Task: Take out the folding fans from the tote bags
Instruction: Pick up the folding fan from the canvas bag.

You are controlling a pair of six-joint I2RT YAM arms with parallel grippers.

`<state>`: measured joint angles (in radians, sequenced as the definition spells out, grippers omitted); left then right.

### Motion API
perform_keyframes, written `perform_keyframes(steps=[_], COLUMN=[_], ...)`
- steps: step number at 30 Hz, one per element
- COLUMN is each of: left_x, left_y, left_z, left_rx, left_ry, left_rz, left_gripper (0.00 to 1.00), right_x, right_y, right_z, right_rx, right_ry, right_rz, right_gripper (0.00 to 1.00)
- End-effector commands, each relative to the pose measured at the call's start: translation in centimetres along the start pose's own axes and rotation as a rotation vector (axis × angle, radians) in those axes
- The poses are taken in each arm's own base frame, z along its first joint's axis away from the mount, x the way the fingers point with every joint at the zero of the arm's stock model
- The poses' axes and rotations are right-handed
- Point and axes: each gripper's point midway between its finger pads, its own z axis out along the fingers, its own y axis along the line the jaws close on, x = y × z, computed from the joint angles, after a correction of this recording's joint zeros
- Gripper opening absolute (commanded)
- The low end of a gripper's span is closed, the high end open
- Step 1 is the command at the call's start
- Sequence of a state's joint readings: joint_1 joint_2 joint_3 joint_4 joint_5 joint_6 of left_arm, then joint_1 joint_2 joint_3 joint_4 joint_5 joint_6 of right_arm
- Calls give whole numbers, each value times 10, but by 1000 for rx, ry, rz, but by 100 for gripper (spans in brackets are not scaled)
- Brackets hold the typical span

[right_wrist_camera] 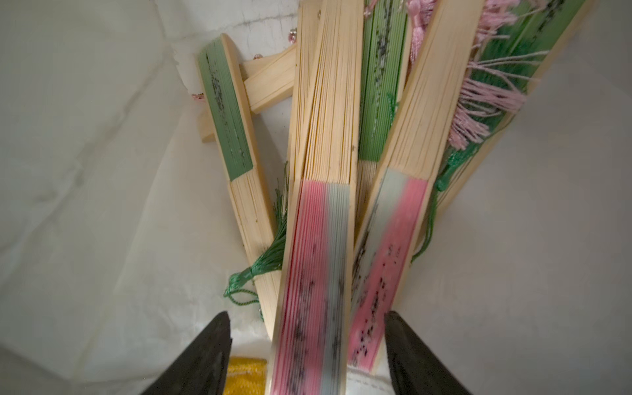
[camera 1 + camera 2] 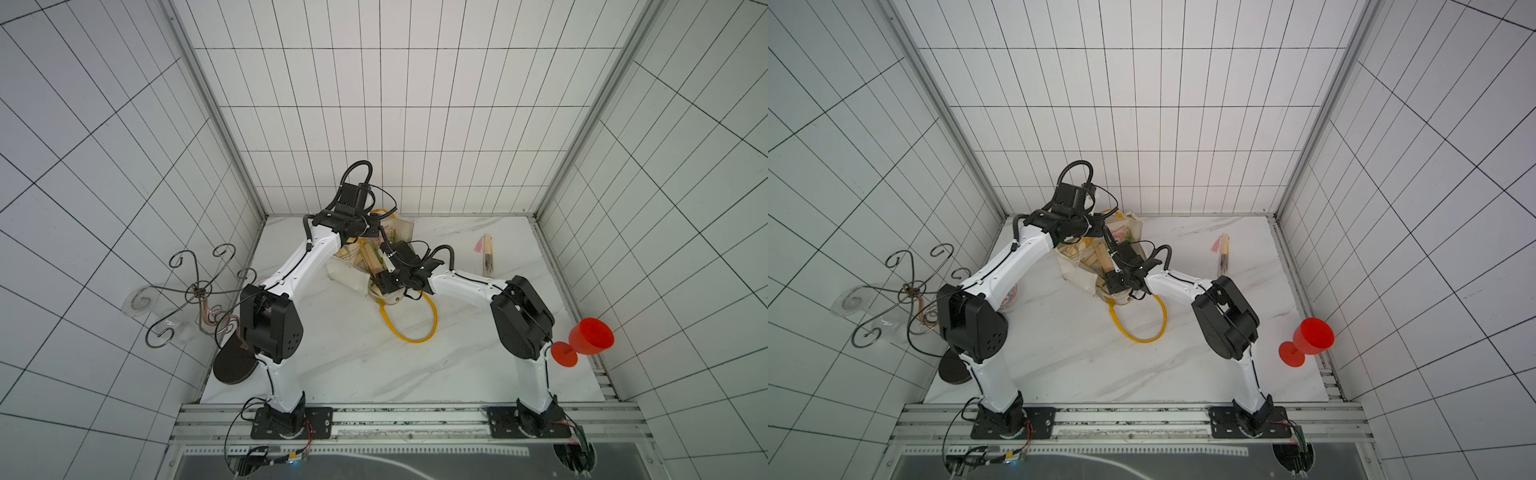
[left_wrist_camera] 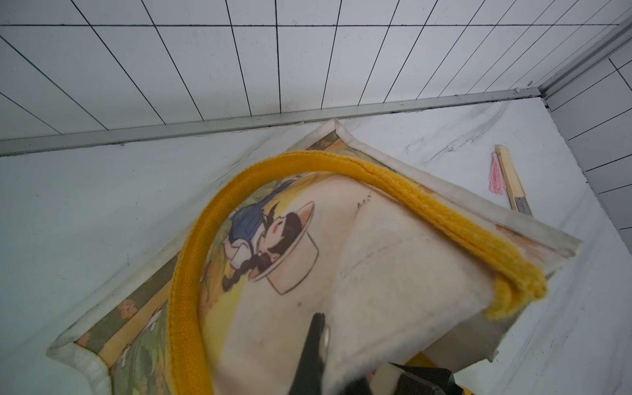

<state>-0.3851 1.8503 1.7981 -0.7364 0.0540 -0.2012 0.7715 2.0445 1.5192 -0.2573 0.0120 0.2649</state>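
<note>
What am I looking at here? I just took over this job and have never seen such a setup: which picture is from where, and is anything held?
Two white robot arms stand at the near edge of a marble table. The two wide pictures look down on the same scene from overhead; the other two come from a camera on each arm's wrist. The left gripper is shut, pinching the canvas of the tote bag. The right gripper is open inside the bag, straddling two pink folding fans, with more behind. One fan lies out on the table. A red goblet and a wire stand sit at the sides.
</note>
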Motion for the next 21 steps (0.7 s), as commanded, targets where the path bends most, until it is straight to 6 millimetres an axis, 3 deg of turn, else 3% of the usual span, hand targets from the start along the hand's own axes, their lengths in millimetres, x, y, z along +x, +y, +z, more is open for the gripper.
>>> perform_keyframes(steps=[1, 10, 21], left_x=[0, 2, 3], left_y=[-8, -11, -11], left_z=[-10, -10, -9], left_rx=[28, 34, 35], left_ry=[-3, 0, 3], left_rz=[7, 11, 11], left_gripper=[0, 0, 0], right_x=[-33, -31, -30], right_y=[5, 8, 14], right_z=[-4, 16, 19], right_rx=[-21, -45, -76], right_ry=[-44, -18, -9], right_rz=[-4, 1, 4], right_gripper=[70, 60, 40])
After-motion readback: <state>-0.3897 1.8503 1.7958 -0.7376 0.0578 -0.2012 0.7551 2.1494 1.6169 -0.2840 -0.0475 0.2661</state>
